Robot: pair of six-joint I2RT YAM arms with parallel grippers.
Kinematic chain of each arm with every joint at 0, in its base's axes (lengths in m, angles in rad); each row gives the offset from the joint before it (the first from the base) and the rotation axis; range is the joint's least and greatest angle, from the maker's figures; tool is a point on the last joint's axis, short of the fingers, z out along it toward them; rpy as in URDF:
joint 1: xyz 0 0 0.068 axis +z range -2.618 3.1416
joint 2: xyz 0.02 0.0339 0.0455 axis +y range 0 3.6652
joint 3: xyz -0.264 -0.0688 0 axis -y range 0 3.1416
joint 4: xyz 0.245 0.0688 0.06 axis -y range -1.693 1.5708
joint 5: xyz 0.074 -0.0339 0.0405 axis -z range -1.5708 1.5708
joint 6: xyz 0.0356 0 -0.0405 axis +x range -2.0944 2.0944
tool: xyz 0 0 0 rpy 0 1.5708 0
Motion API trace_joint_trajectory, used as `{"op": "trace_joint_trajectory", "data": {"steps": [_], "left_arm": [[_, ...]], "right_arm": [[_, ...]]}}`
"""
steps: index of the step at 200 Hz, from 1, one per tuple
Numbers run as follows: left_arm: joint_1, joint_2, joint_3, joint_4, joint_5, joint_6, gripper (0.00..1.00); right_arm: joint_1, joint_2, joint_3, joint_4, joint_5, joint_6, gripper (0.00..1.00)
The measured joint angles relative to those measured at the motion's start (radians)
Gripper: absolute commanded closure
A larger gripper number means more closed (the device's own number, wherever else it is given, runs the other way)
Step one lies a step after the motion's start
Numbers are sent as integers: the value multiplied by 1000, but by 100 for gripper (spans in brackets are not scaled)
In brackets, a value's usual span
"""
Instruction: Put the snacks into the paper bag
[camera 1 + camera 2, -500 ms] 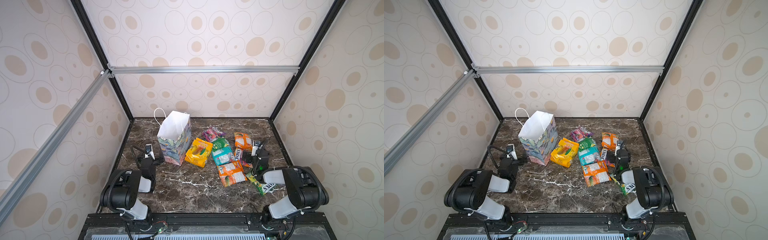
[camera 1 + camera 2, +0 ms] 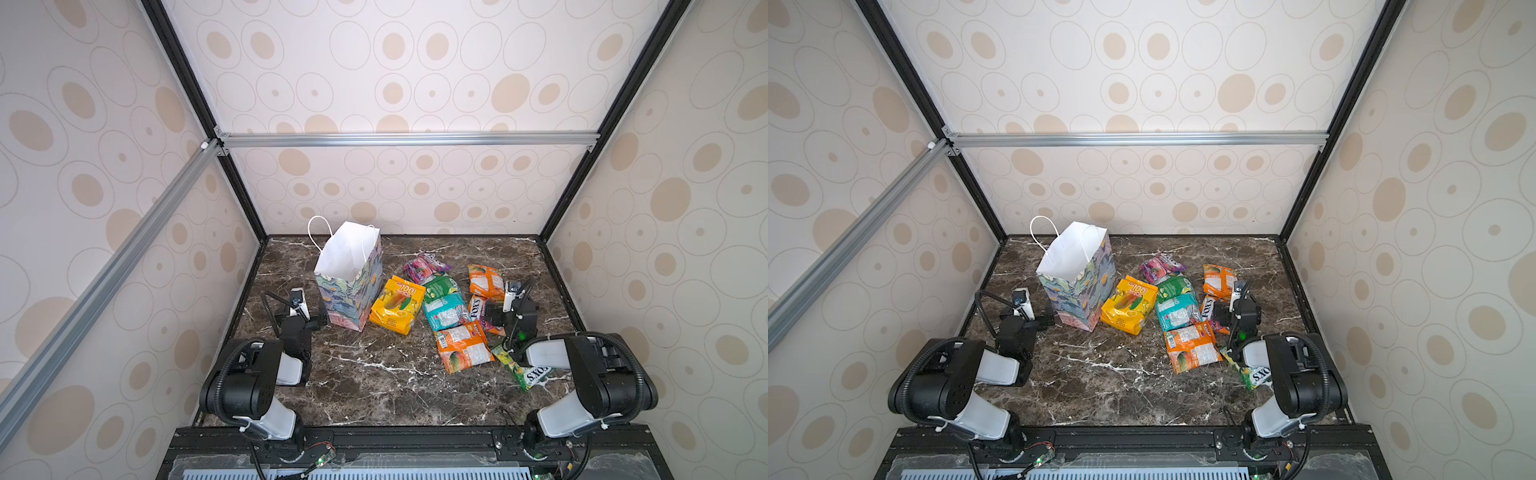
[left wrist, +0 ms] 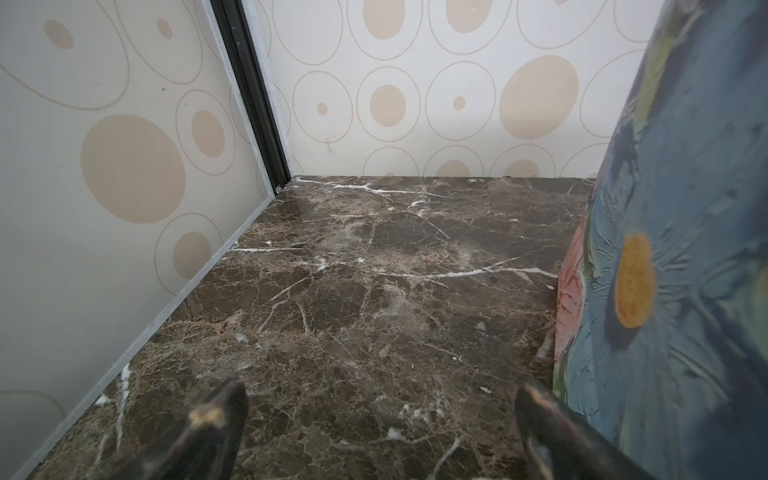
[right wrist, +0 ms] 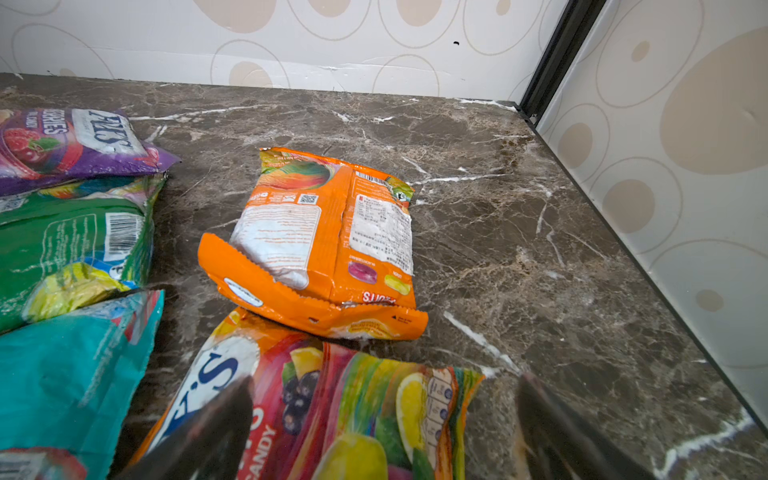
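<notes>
Table (image 2: 374, 386): dark marbled surface that carries every item.

Paper bag (image 2: 351, 291): it stands upright on the table with the mouth open. The white inside is visible in both top views, and no packet can be seen inside it. The painted floral outside also shows in the left wrist view (image 3: 685, 249).

Left tool (image 3: 380, 415): it sits low over the table beside the bag, on the side away from the packets. The jaws stand fully apart and hold nothing. One finger (image 3: 540, 411) is just beside the bag's painted wall; contact cannot be determined.

Right tool (image 4: 386, 415): it sits well apart from the bag, beyond the packets. The jaws stand fully apart and hold nothing. One finger hangs over the multicolour FOX'S packet (image 4: 332, 407), the other over bare table.

Snacks: all lie flat on the table, outside the bag.
- Yellow packet (image 2: 397, 305): just beside the bag's base.
- Teal packet (image 2: 445, 311) and green packet (image 2: 440, 287): next beyond the yellow one.
- Near orange packet (image 2: 461, 347): beyond the teal packet, towards the arm bases.
- Far orange packet (image 4: 328, 245): ahead of the right tool.
- Pink-purple packet (image 2: 424, 264): behind the green one.
- Green-yellow FOX'S packet (image 2: 523, 370): farthest from the bag, partly under the right arm.
</notes>
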Motion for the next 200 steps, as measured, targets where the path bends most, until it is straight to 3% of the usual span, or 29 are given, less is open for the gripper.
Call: {"op": "trace_joint_trajectory", "data": {"steps": [138, 161, 200], "left_arm": [[0, -3, 2, -6, -1, 0, 0], [0, -85, 81, -208, -20, -6, 0], [0, -362, 301, -610, -102, -67, 0]], "right_arm": [[-7, -10, 11, -37, 0, 7, 0], [-8, -93, 80, -207, 7, 8, 0], [-8, -298, 208, -396, -29, -4, 1]]}}
